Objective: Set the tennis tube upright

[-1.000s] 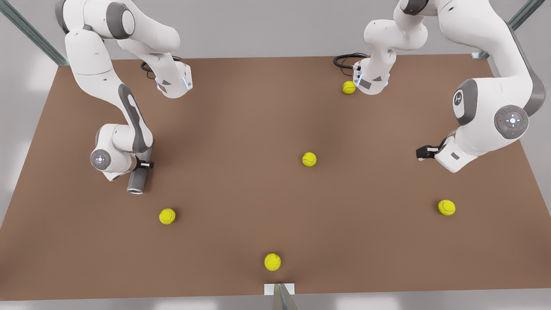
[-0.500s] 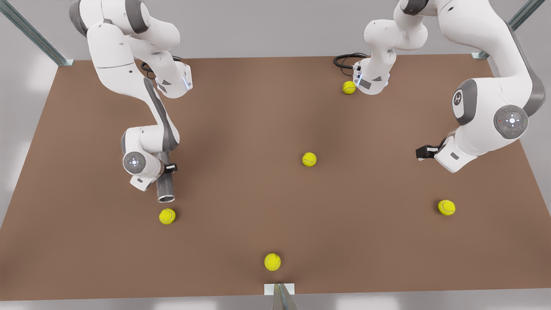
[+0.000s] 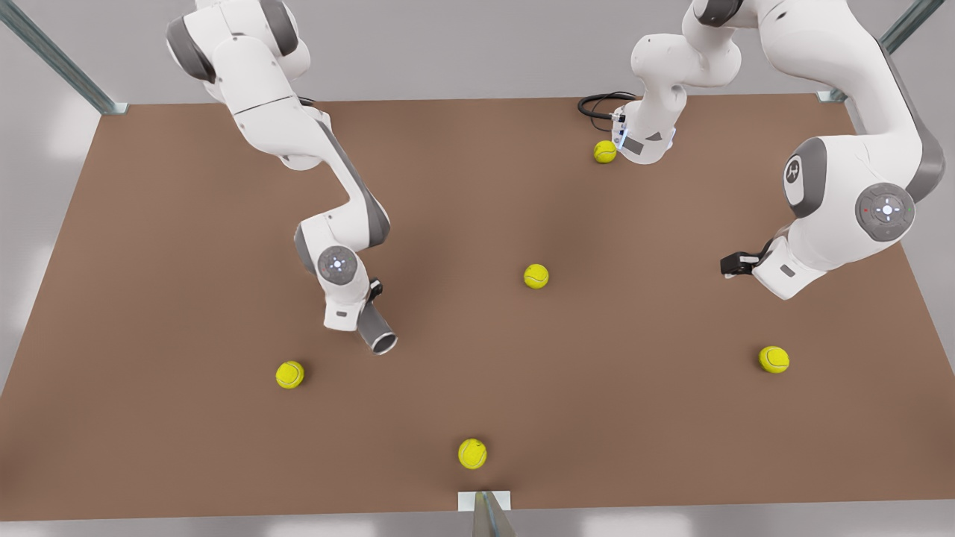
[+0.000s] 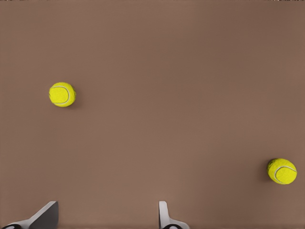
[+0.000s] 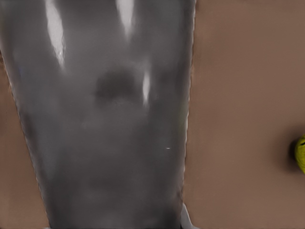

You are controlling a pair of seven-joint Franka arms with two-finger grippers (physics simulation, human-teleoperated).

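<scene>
Now the right gripper (image 3: 364,304) clasps the tilted tennis tube (image 3: 375,331).

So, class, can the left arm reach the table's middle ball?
Probably yes: the left gripper is open, with only bare table between it and that ball; the right gripper holds the tennis tube.

Front view: high, steep downward over table (image 3: 477,418); wrist views close (both see same tabletop).
</scene>
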